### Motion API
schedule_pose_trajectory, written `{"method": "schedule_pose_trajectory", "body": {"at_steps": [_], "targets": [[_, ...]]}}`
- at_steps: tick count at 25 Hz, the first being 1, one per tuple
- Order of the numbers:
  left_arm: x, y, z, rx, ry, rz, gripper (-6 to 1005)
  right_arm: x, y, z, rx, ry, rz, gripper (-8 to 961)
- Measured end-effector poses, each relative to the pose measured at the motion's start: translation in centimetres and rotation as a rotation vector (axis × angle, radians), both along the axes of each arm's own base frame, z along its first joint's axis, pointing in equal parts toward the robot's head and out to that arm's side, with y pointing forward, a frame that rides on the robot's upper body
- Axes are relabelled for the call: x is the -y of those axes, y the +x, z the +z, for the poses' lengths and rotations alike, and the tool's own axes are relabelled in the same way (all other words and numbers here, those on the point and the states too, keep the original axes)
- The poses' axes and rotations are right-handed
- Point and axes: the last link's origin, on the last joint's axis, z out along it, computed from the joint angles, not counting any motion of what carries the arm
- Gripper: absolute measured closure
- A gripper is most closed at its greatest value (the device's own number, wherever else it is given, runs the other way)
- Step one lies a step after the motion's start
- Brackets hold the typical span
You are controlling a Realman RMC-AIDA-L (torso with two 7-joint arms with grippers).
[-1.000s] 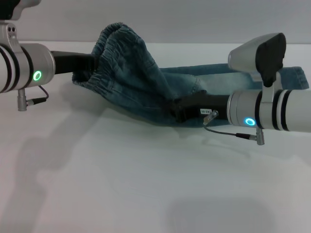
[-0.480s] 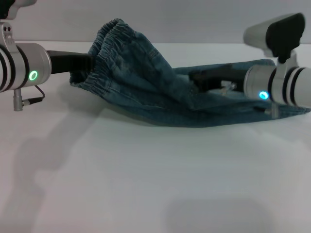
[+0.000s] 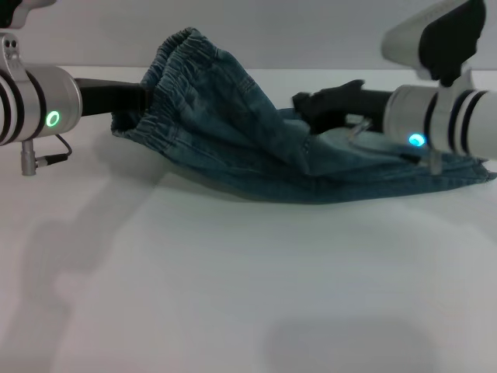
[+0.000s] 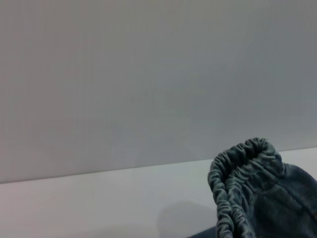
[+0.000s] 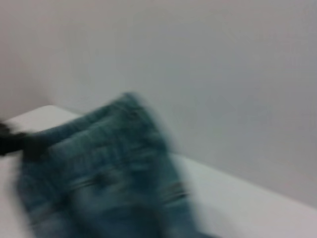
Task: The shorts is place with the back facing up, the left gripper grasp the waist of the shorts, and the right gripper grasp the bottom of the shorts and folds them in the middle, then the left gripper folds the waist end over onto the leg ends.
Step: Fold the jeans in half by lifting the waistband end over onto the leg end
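The blue denim shorts (image 3: pixel 233 132) lie folded lengthwise on the white table (image 3: pixel 233 295). Their gathered waist (image 3: pixel 175 58) is raised at the left. My left gripper (image 3: pixel 138 101), on the arm with the green light, is shut on the waist and holds it above the table. The same ruffled band (image 4: pixel 242 168) shows in the left wrist view. My right gripper (image 3: pixel 303 105), on the arm with the blue light, hovers shut just above the middle of the shorts, holding nothing. The leg ends (image 3: pixel 466 175) rest flat at the right, partly behind that arm. The right wrist view shows the shorts (image 5: pixel 109 163) blurred.
Bare white tabletop (image 3: pixel 194 311) fills the near half of the head view. A plain grey wall (image 3: pixel 311 31) stands behind the table's far edge.
My right gripper left the near edge of the shorts, moved back and to the right, and lifted clear of the cloth. The shorts still reach about as far right. The left gripper stayed put.
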Motion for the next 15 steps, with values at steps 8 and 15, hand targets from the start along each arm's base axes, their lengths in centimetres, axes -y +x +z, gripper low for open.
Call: {"method": "schedule_pose_trajectory", "body": {"at_steps": [8,15], "targets": [[-0.1,-0.3,0.4,0.005,0.013,0.011,923,3.4,-3.9,-3.5,-0.043,-0.12,0.123,945],[0.0,-0.1,0.6,0.008,0.02,0.002,923,4.1,-1.9,-4.7,-0.037,-0.154,0.051,943]]}}
